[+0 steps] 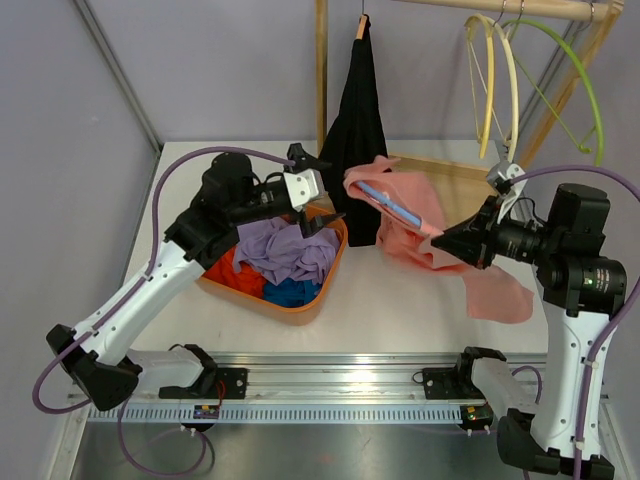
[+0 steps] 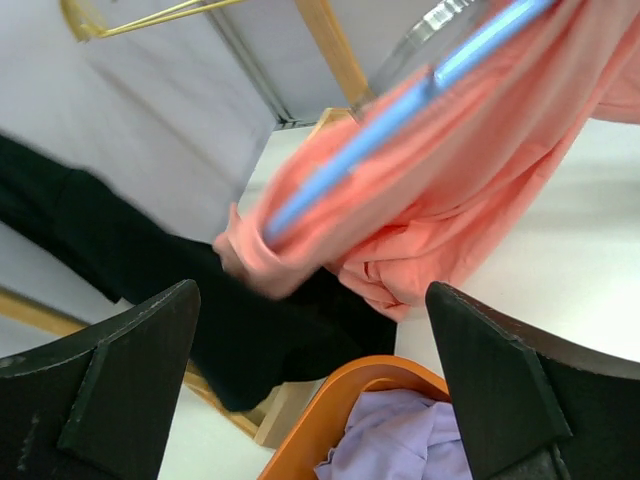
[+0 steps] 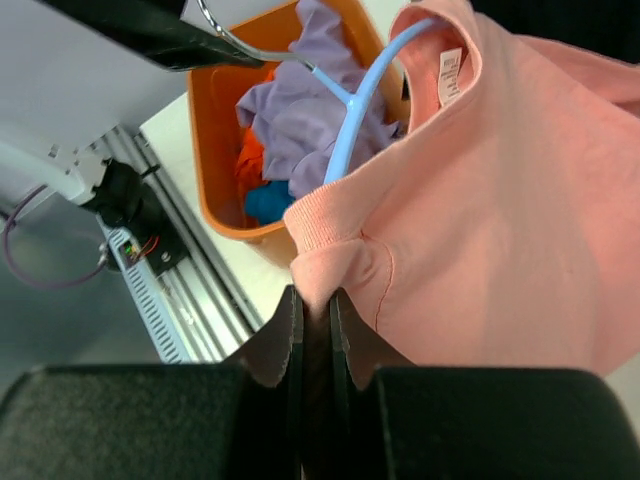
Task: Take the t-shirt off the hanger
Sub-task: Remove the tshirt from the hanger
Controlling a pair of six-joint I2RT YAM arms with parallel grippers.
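Observation:
A pink t-shirt [image 1: 497, 290] hangs on a light blue hanger [image 1: 395, 208] held in the air above the table, right of the basket. My right gripper [image 1: 437, 240] is shut on a fold of the shirt's edge near the collar [image 3: 330, 265], below the hanger's arm [image 3: 352, 105]. My left gripper [image 1: 330, 192] is wide open beside the shirt's left end, with nothing between its fingers [image 2: 130, 390]. From the left wrist, the shirt [image 2: 480, 150] and the hanger [image 2: 400, 110] lie beyond the jaws. The hanger's metal hook [image 3: 240, 45] is close to a black finger of the left gripper.
An orange basket [image 1: 312, 305] of purple, blue and red clothes sits under the left gripper. A black garment [image 1: 360, 110] hangs from a wooden rack [image 1: 321, 70] behind. Yellow [image 1: 490, 80] and green [image 1: 585, 85] hangers hang at the back right.

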